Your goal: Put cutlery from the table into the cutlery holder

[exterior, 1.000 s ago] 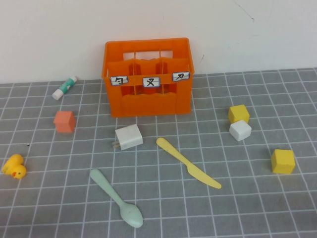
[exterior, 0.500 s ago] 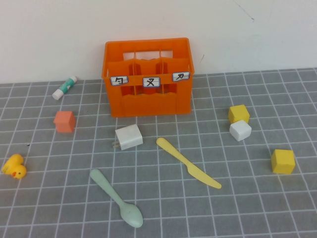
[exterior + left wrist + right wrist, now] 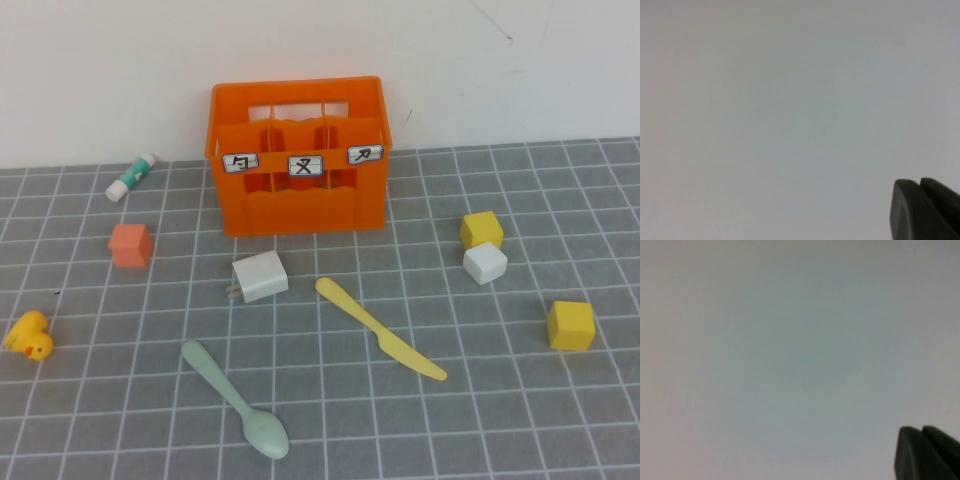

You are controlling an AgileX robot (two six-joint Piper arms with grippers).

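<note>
The pale mint-green spoon [image 3: 235, 399] lies on the grey gridded table [image 3: 500, 420] at the front, bowl toward me. The pale yellow knife [image 3: 379, 328] lies slanted to its right. The orange lattice cutlery holder [image 3: 297, 155] stands at the back centre, its compartments showing nothing inside. Neither arm shows in the high view. My left gripper [image 3: 919, 184] shows only in the left wrist view, tips together against a blank pale surface. My right gripper [image 3: 921, 431] shows the same way in the right wrist view, tips together, holding nothing.
A white charger block [image 3: 260, 276] lies between holder and cutlery. A glue stick [image 3: 132, 176], a salmon cube [image 3: 131, 245] and a yellow duck [image 3: 29, 335] are at the left. Two yellow cubes [image 3: 481, 229] [image 3: 570, 325] and a white cube [image 3: 485, 263] are at the right.
</note>
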